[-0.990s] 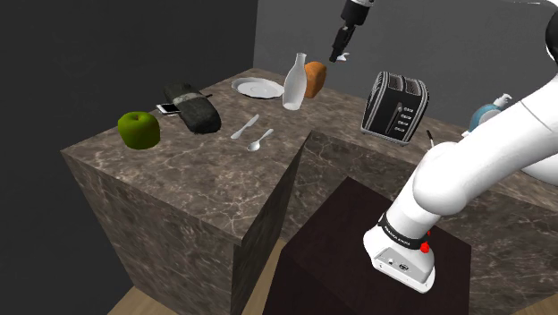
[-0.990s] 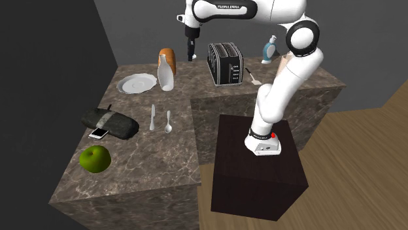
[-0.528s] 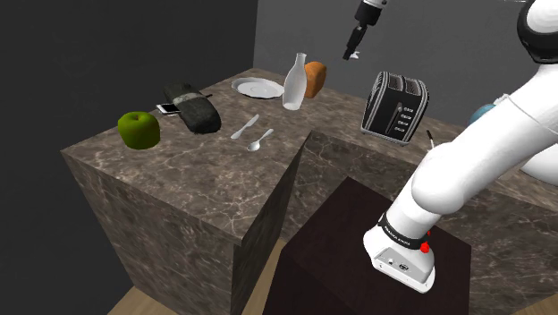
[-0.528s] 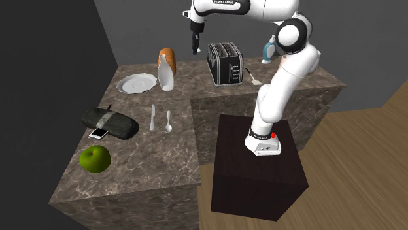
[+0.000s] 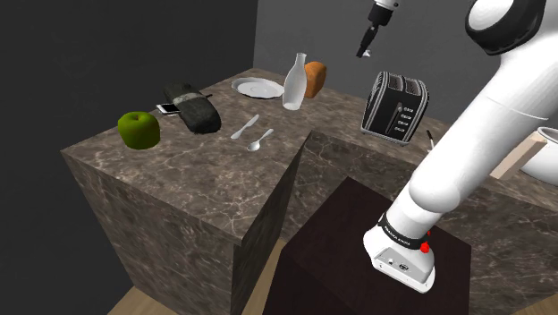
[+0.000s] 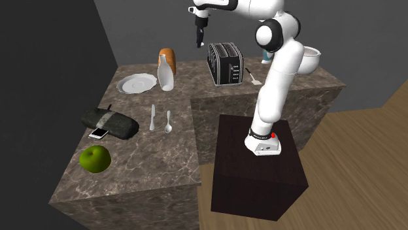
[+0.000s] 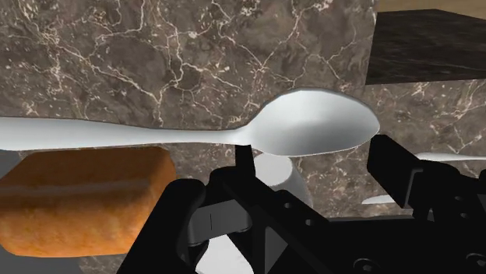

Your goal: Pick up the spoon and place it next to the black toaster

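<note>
My gripper (image 5: 365, 49) hangs high over the back of the counter, between the bottle (image 5: 295, 82) and the black toaster (image 5: 396, 107), a little to the toaster's left in the shoulder view. It is shut on a pale spoon (image 7: 234, 132), which lies crosswise between the fingers with its bowl up; a white tip shows below the gripper (image 6: 198, 40). The toaster (image 6: 225, 63) stands upright on the right-hand counter part. Another spoon (image 5: 259, 140) lies beside a knife (image 5: 244, 128) on the left-hand counter part.
A loaf (image 5: 315, 79), a white plate (image 5: 257, 87), a dark bag (image 5: 192, 107) and a green apple (image 5: 139, 130) sit on the left-hand counter part. A spatula lies right of the toaster, with a white bowl (image 6: 307, 59) behind the arm.
The gripper with the spoon has moved toward the shoulder view's right and slightly up, nearer the toaster. The arm's upper links have swung round with it. Nothing on the counter moved.
</note>
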Tool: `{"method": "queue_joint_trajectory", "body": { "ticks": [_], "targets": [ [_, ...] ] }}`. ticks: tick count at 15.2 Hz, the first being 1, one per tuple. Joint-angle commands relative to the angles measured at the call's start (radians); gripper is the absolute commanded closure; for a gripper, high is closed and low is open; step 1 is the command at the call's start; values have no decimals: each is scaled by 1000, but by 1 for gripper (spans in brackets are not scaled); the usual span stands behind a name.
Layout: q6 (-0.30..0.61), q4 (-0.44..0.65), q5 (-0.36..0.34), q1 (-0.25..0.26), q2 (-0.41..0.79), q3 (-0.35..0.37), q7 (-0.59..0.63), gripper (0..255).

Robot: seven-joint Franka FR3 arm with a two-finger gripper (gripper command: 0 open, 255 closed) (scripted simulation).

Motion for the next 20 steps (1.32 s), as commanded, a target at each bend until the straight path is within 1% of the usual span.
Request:
{"method": "queue_joint_trajectory", "body": {
  "ticks": [1, 10, 20],
  "targets": [
    [9, 16, 22, -13, 33, -20, -37, 255],
    [134, -127, 10, -11, 10, -15, -39, 255],
    [267, -259, 15, -12, 13, -16, -53, 255]
  ]
}}
